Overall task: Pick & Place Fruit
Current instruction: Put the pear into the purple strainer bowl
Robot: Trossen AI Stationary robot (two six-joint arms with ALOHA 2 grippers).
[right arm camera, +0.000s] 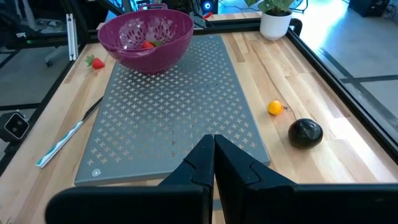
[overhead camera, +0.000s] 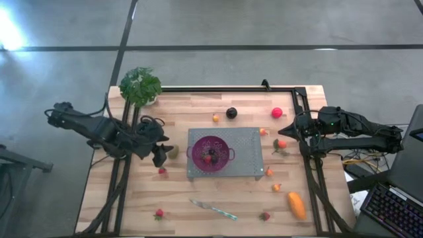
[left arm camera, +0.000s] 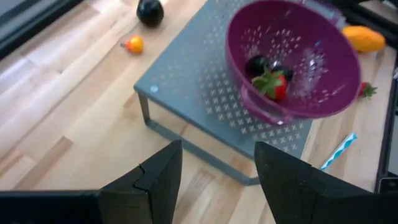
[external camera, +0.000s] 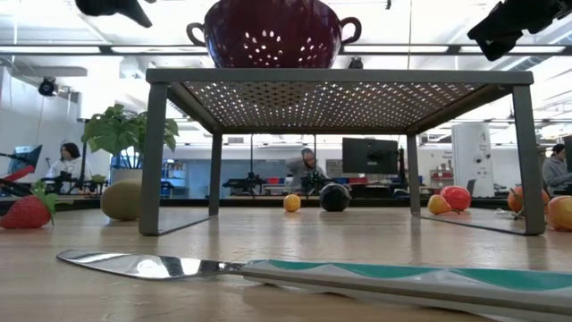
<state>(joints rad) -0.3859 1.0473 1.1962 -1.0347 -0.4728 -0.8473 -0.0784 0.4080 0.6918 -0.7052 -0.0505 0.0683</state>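
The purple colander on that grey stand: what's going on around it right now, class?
A two-armed robot is sorting toy fruit into the purple colander on the grey perforated stand. A strawberry and two dark fruits already lie inside. The left gripper hovers by the stand's left edge, fingers open and empty, an olive-green kiwi on the table nearby. The right gripper waits at the stand's right side, fingers shut, holding nothing. Other fruit lies scattered on the table.

- table [overhead camera: 132, 198]: pale wood planks, smooth, visible grain;
- raised rack [overhead camera: 248, 142]: grey perforated metal, matt;
- colander [left arm camera: 329, 56]: purple plastic, glossy, holed;
- knife [external camera: 161, 265]: shiny metal blade, teal-striped handle;
- plum [right arm camera: 305, 133]: dark, glossy;
- strawberry [external camera: 27, 212]: red, dimpled plastic look;
- gripper fingers [left arm camera: 155, 180]: black, matt.
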